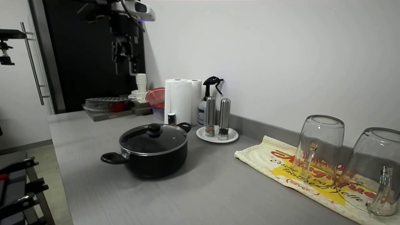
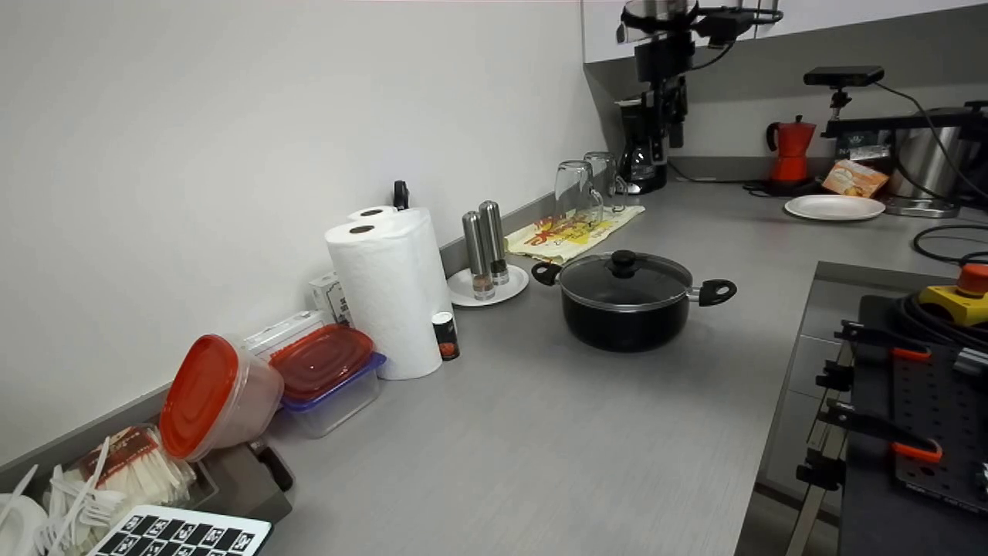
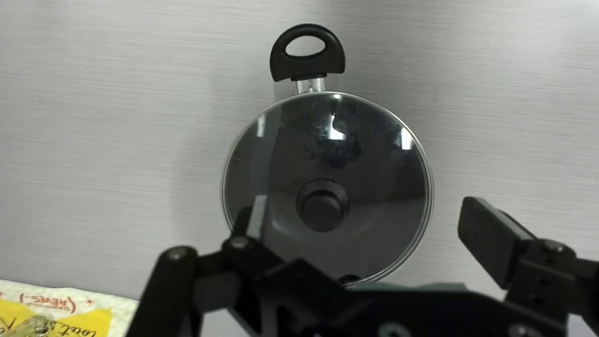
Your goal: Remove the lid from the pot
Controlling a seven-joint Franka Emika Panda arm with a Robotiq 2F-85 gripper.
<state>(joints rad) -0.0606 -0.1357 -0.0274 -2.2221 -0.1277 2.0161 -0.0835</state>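
Nearest in the wrist view, the gripper (image 3: 365, 213) is hanging with its fingers (image 3: 489, 241) spread wide, holding nothing. Well below, the lid (image 3: 362, 178) is sitting on the pot (image 1: 157, 164), its knob (image 3: 323, 209) showing off-centre between the fingers. Farthest, the counter (image 3: 117, 140) is bearing the pot. The step in hand is looking like the approach; the next move is probably calling for centring over the knob, lowering, then pinching it.
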